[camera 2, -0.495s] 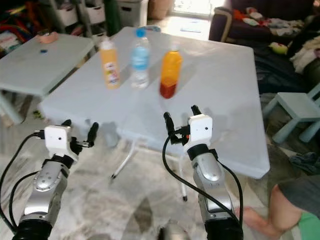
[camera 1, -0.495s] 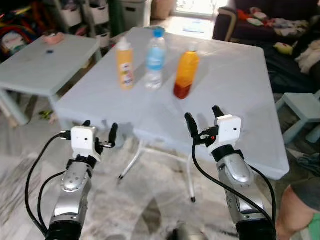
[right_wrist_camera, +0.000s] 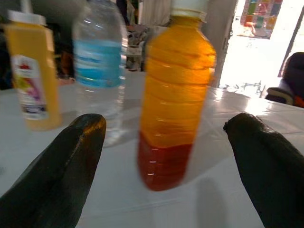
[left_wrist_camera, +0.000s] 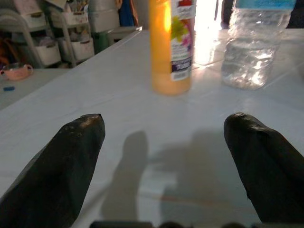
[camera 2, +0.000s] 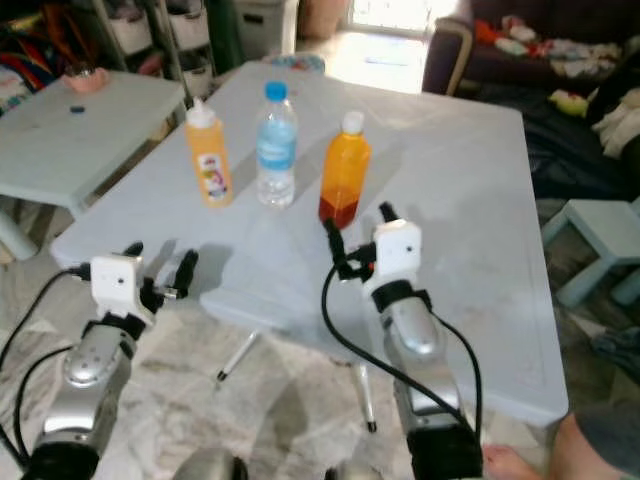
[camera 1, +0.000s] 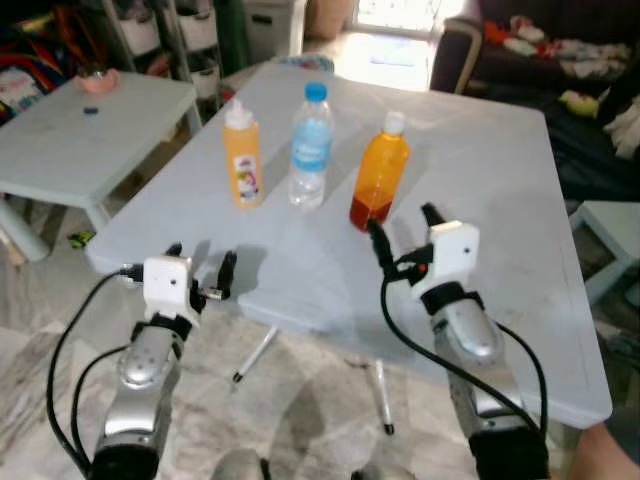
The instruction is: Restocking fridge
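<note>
- Reaching over the near edge of the pale table (camera 1: 500,300), your left gripper (camera 1: 200,268) has its two black fingers spread wide with nothing between them — it hovers just above the tabletop near the corner.
- Your right gripper (camera 1: 403,232) sits further in over the table, fingers also parted wide and empty, pointed at the orange juice bottle (camera 1: 379,170) just beyond its tips; in the right wrist view that bottle (right_wrist_camera: 176,95) stands framed between the two fingers but not touched.
- The orange juice bottle stands upright with a white cap (the liquid is darker red toward the bottom).
- To its left stands the clear water bottle (camera 1: 311,146) with a blue cap and blue label, upright, near the juice bottle but apart from it.
- Left again is the yellow bottle (camera 1: 243,154) with a white top and a printed label, upright — in the left wrist view it (left_wrist_camera: 172,45) lies ahead of the left gripper, well beyond the fingertips.
- Beyond on your left is a second low table (camera 1: 80,130) carrying a small pink bowl (camera 1: 99,78).
- Far right, a dark sofa (camera 1: 540,50) holds scattered clothes.
</note>
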### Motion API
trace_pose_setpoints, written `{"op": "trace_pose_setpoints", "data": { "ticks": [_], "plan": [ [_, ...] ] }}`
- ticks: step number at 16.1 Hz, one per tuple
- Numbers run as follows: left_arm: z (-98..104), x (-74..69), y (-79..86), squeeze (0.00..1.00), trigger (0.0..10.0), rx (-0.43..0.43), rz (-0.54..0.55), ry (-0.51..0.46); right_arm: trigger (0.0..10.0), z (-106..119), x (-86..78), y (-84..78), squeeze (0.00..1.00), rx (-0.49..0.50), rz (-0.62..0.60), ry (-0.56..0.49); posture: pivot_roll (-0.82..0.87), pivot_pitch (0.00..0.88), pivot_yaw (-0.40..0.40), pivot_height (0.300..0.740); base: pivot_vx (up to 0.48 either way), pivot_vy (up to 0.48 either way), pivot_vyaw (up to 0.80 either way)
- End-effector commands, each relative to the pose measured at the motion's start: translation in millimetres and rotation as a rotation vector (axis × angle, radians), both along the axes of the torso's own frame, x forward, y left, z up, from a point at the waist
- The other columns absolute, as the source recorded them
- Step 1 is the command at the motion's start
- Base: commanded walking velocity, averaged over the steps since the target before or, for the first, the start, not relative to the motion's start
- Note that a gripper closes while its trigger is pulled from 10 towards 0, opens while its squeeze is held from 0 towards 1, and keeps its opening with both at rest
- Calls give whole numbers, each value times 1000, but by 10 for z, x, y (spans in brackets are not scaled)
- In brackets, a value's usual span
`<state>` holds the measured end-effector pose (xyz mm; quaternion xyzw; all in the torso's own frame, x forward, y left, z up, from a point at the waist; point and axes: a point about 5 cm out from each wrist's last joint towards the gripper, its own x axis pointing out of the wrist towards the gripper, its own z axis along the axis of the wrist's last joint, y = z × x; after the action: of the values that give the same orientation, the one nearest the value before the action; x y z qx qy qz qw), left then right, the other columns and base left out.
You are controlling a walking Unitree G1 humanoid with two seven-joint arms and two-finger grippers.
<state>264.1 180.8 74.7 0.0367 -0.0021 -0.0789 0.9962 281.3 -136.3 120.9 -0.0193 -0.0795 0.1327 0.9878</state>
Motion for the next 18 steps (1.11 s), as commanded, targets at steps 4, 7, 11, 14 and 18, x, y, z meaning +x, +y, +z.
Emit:
{"op": "trace_pose_setpoints", "data": {
  "ticks": [4,7,11,14,18],
  "plan": [
    [-88,-164,106,0,10000,31,-1,45,10000,180,96,-85,0,-15,-6,-63,66,5,-22,740,0,0,0],
    [-96,-230,140,0,10000,43,-1,57,10000,408,233,-106,0,-35,12,-138,81,18,-13,740,0,0,0],
    [-66,-259,185,0,10000,64,2,56,10000,621,413,-157,0,-43,21,-203,106,30,1,740,0,0,555],
    [-30,-302,230,0,10000,85,-1,61,10000,796,566,-211,0,-41,-7,-255,133,45,14,740,0,0,423],
    [-14,-347,249,0,10000,99,-5,70,10000,896,647,-317,0,-72,-76,-294,149,61,27,740,0,0,0]
  ]
}}
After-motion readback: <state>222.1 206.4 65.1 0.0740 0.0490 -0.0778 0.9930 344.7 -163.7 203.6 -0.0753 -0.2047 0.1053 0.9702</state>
